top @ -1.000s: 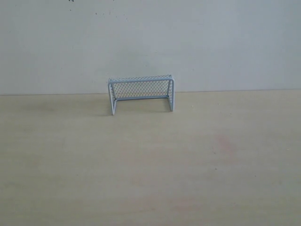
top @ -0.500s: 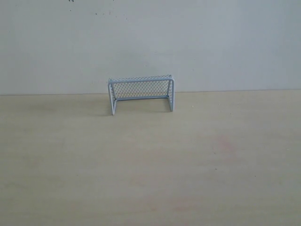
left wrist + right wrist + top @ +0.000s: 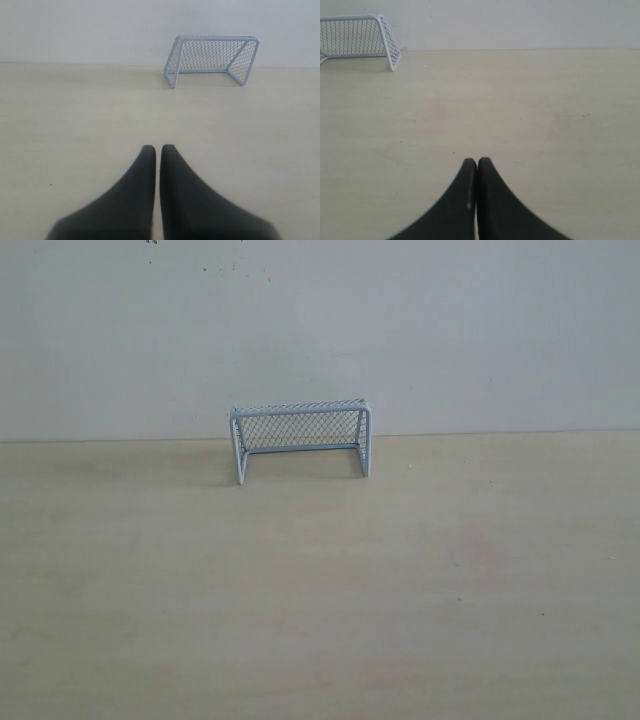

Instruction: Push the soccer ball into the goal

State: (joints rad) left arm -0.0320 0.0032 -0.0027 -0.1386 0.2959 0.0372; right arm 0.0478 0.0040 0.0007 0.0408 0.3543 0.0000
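Right now the small toy goal with its pale-blue tubular frame and mesh netting (image 3: pixel 300 432) stands upright at the far edge of the pale wooden counter (image 3: pixel 320 600), close to the plain white wall (image 3: pixel 320 330) behind it, its open mouth facing across the counter. The tiny soccer ball cannot be seen in any of the three views.

The left wrist view shows the left gripper (image 3: pixel 158 148) well above bare counter, its two black tapered fingers (image 3: pixel 135 195) drawn together with only a thin sliver of counter showing between them and nothing held. The goal (image 3: pixel 212 55) sits well apart from it, ahead and off to one side.

The right gripper (image 3: pixel 477 161) has its black fingers (image 3: pixel 495 205) pressed together along their length, holding nothing, above bare counter. The goal (image 3: pixel 357 35) lies well away from it, partly cut off at the picture's edge.
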